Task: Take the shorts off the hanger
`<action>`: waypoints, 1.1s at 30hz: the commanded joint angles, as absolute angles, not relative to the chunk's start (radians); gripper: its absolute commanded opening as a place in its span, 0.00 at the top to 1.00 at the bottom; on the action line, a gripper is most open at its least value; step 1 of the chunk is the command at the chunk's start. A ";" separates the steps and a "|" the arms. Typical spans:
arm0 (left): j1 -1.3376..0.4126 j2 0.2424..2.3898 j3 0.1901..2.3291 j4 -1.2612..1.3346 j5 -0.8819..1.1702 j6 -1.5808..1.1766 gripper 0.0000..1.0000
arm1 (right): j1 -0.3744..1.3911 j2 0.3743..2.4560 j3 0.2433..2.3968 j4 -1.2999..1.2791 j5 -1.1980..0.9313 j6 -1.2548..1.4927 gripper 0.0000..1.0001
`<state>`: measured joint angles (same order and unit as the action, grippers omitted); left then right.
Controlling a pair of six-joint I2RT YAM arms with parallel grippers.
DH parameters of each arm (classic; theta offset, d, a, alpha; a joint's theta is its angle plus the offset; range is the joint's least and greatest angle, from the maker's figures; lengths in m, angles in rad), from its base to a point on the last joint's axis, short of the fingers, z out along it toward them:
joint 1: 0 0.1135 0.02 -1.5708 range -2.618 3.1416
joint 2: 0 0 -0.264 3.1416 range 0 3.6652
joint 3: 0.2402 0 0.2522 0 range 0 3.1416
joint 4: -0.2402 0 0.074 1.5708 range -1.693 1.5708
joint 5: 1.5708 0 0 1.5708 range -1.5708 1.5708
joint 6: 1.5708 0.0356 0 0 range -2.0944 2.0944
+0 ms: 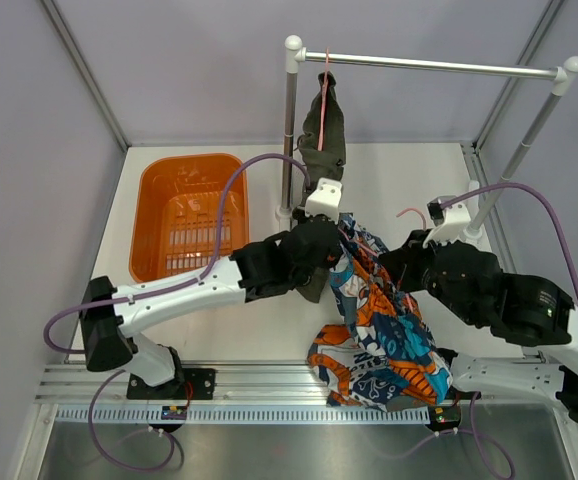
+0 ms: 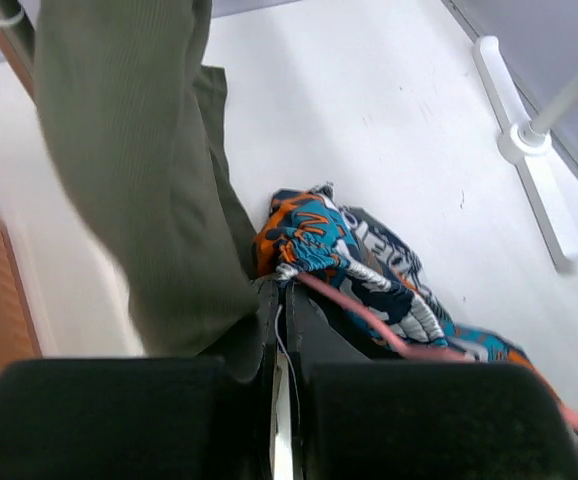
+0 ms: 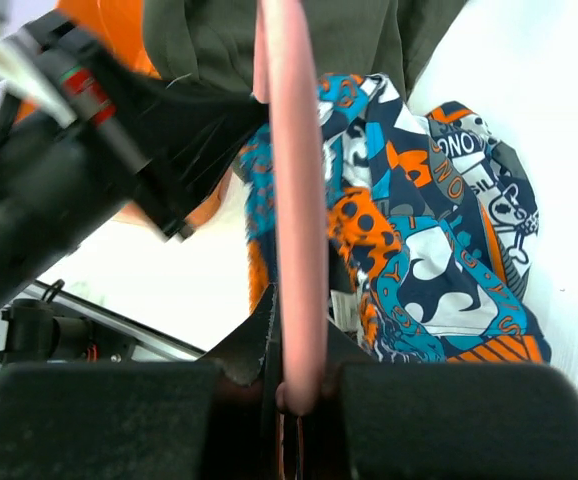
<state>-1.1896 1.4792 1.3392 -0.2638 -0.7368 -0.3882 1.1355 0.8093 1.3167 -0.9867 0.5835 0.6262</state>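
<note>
While the plain olive-green shorts (image 1: 334,135) hang from the metal rack rod (image 1: 439,66) right beside its left post, the busy blue, orange, white & black printed shorts (image 1: 379,335) are held up over the white tabletop (image 1: 419,175), their near edge spilling over the front rail. Right end effector (image 3: 294,350) is clenched on a pink hanger bar (image 3: 297,180) that crosses the print. Left end effector (image 2: 281,300): fingers pressed together at the printed shorts' edge, w/ the pink bar's end at the tips; can't tell what's pinched. Orange plastic basket (image 1: 189,160) sits at the left wall. Open tabletop shows under the rod, right of the olive shorts; both arms crowd the centre.
</note>
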 commanded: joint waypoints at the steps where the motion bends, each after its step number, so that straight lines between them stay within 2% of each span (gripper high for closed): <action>1: -1.144 1.551 1.414 -0.222 -0.736 -0.347 1.00 | 1.152 0.785 1.345 -1.005 0.580 0.650 1.00; 8: -1.132 1.624 1.417 -0.239 -0.675 -0.382 1.00 | 1.150 0.750 1.342 -1.022 0.603 0.650 1.00; 20: -1.161 1.583 1.276 -0.189 -0.565 -0.405 1.00 | 1.150 0.755 1.358 -1.039 0.679 0.632 1.00; 29: -1.308 1.500 1.261 -0.178 -0.480 -0.305 1.00 | 1.150 0.764 1.356 -0.973 0.804 0.574 1.00; 33: -1.448 1.422 1.255 -0.135 -0.431 -0.180 1.00 | 1.151 0.794 1.318 -0.888 0.888 0.538 1.00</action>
